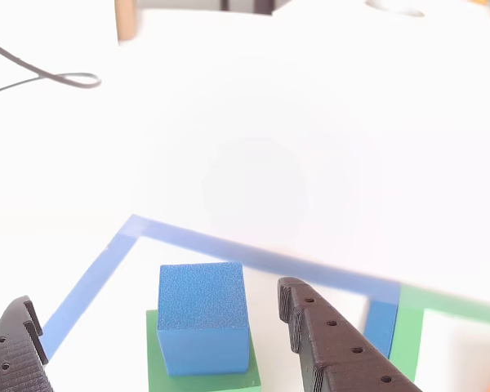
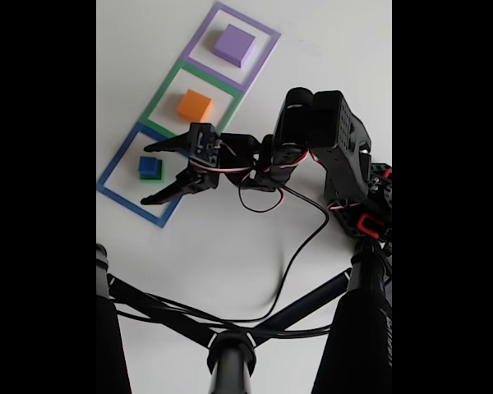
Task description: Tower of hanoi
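Note:
A small blue cube sits on top of a flat green block inside the blue square outline. My gripper is open, with one black finger on each side of the cube and a gap to both. In the fixed view the gripper reaches left over the blue outline, its fingertips flanking the blue cube. An orange-yellow block rests in the green outline. The purple block lies in the purple outline.
The three outlines form a diagonal strip on a white table. Black cables trail from the arm across the table. A dark stand and its struts cross the bottom of the fixed view. A thin cable loop lies far left.

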Tool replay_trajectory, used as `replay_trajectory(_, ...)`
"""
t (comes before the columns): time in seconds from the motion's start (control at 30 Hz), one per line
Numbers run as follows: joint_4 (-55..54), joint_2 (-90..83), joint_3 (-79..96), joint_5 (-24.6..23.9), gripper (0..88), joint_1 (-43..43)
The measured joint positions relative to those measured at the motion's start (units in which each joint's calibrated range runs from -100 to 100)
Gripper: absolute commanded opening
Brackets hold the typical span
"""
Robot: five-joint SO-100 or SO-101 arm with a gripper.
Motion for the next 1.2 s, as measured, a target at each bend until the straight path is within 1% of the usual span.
replay_trajectory(0.3, 0.0, 0.17, -0.35, 0.0, 23.1, -0.16)
replay_trajectory(0.5, 0.0, 0.17, -0.35, 0.0, 12.9, -0.16)
replay_trajectory(0.93, 0.0, 0.17, -0.26, 0.0, 5.7, -0.74)
replay_trajectory(1.2, -0.64, 0.17, 0.26, 0.0, 3.5, -0.74)
